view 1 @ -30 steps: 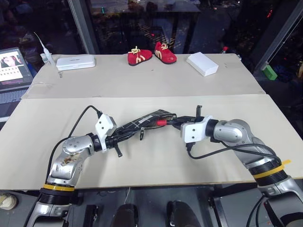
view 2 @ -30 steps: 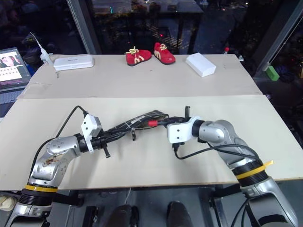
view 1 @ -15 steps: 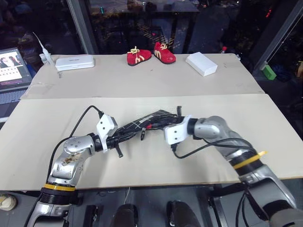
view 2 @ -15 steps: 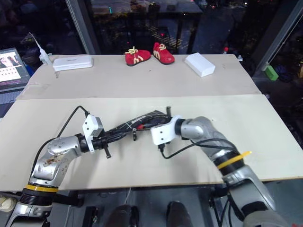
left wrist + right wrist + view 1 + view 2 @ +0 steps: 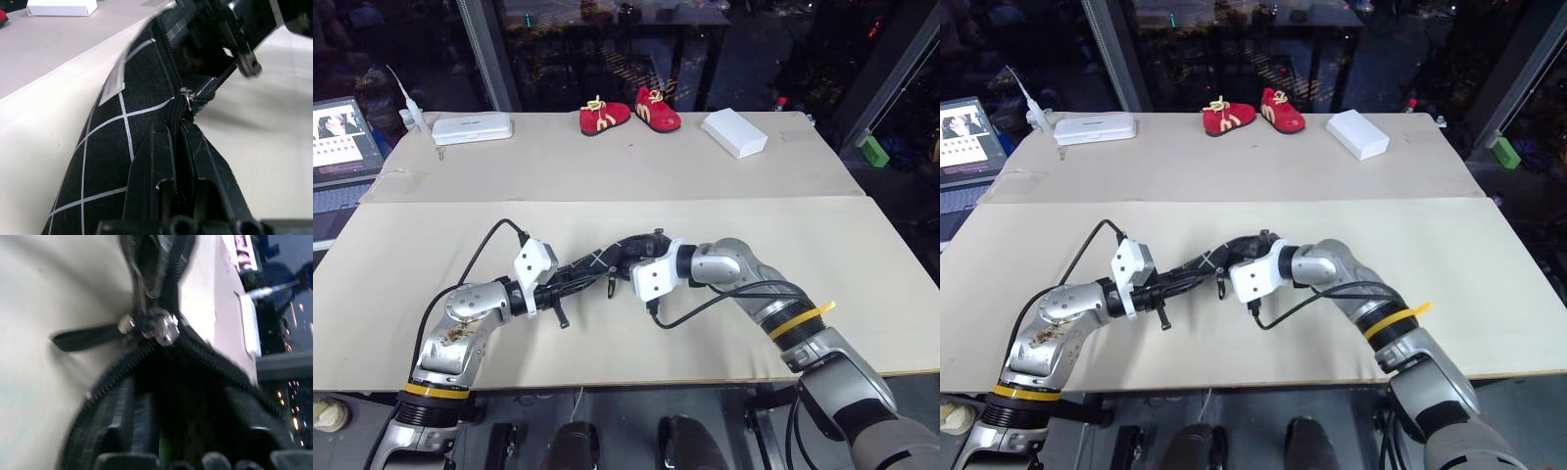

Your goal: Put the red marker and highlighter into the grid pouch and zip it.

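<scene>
- I have the grid pouch (image 5: 597, 262) lifted just off the bench (image 5: 724, 166), strung between my two arms near the middle of the front board.
- My left gripper (image 5: 175, 147) is pinched together on the pouch's near end, its two black fingers (image 5: 146, 171) closed over the zipper seam.
- In the left wrist view the silver zipper slider (image 5: 186, 100) sits on the seam just beyond those fingertips, with the white label (image 5: 115, 83) on the pouch's side panel.
- My right gripper (image 5: 631, 253) is at the pouch's far, open end, pressed in against the mouth. Its fingers stand open, but I cannot tell how far apart, nor whether they are moving.
- The right wrist view looks into the dark open mouth of the pouch, with the zipper teeth running up either side to the slider and the black zipper pull (image 5: 85, 337) hanging off to one side.
- The red marker and the highlighter I cannot make out; the inside of the pouch is too dark to judge what it holds.
- At the back of the bench sit a pair of small red shoes (image 5: 628, 115), a white box (image 5: 734, 131) to their right and a flat white case (image 5: 472, 128) to their left.
- A laptop (image 5: 342, 137) lies off the bench's back left corner.
</scene>
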